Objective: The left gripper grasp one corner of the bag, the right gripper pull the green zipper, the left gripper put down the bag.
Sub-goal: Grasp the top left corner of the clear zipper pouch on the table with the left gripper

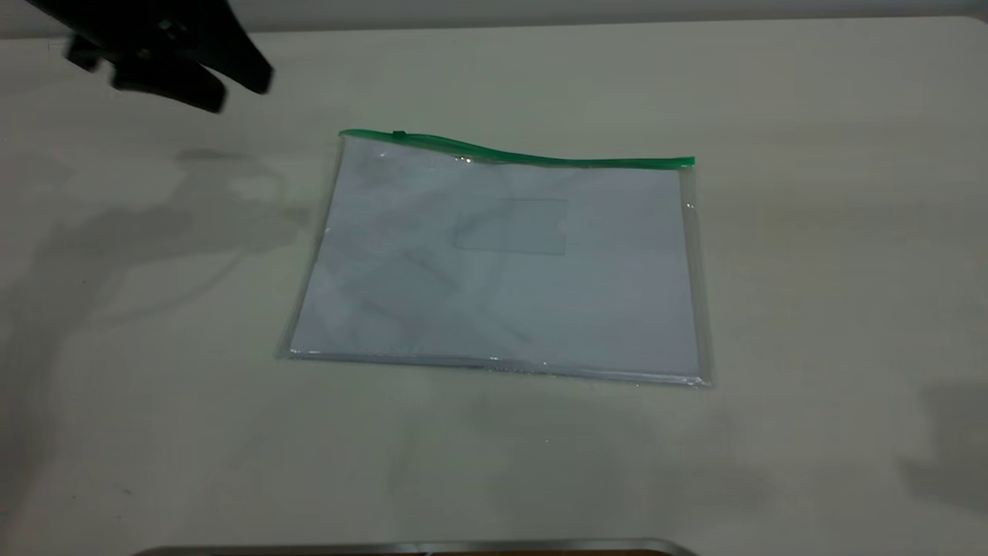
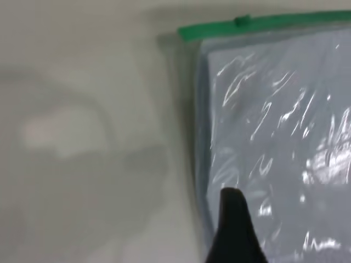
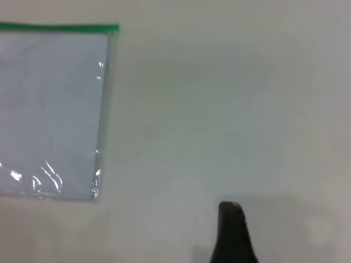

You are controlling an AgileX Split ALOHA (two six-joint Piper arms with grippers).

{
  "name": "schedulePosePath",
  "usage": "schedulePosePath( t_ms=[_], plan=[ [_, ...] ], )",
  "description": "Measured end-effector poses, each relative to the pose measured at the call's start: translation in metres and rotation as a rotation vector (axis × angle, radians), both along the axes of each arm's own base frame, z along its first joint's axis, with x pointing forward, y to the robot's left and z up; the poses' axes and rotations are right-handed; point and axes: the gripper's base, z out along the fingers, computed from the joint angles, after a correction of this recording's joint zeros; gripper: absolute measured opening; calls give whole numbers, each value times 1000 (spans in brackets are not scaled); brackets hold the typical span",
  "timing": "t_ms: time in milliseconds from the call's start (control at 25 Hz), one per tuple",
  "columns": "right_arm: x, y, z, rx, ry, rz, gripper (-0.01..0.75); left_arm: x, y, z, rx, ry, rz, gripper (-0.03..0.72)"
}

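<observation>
The table (image 1: 810, 232) carries the bag (image 1: 502, 270), a clear pouch of white sheets lying flat at centre. The green zipper (image 1: 540, 157) lines its 12 o'clock edge, with the slider (image 1: 399, 136) near the 11 o'clock corner. The left gripper (image 1: 166, 66) hovers at 10 o'clock, holding nothing, fingers apart, how wide indiscernible. The right gripper's fingertip (image 3: 233, 233) hangs above bare table, clear of the bag.
</observation>
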Motion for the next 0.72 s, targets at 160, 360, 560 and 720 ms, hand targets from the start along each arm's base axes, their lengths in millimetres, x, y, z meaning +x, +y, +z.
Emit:
schedulePosePath(
  t_ms=[160, 360, 560, 720],
  plan=[
    [14, 0, -11, -2, 22, -4, 580, 13, -5, -23, -58, -75, -20, 590],
    [21, 0, -20, -3, 52, -5, 580, 25, -7, -48, -82, -129, -33, 590],
    [23, 0, -16, -2, 36, -6, 580, 30, -15, -74, -81, -156, -78, 590],
    [29, 0, -10, -1, 32, -1, 580, 32, -25, -92, -98, -139, -81, 590]
  ],
)
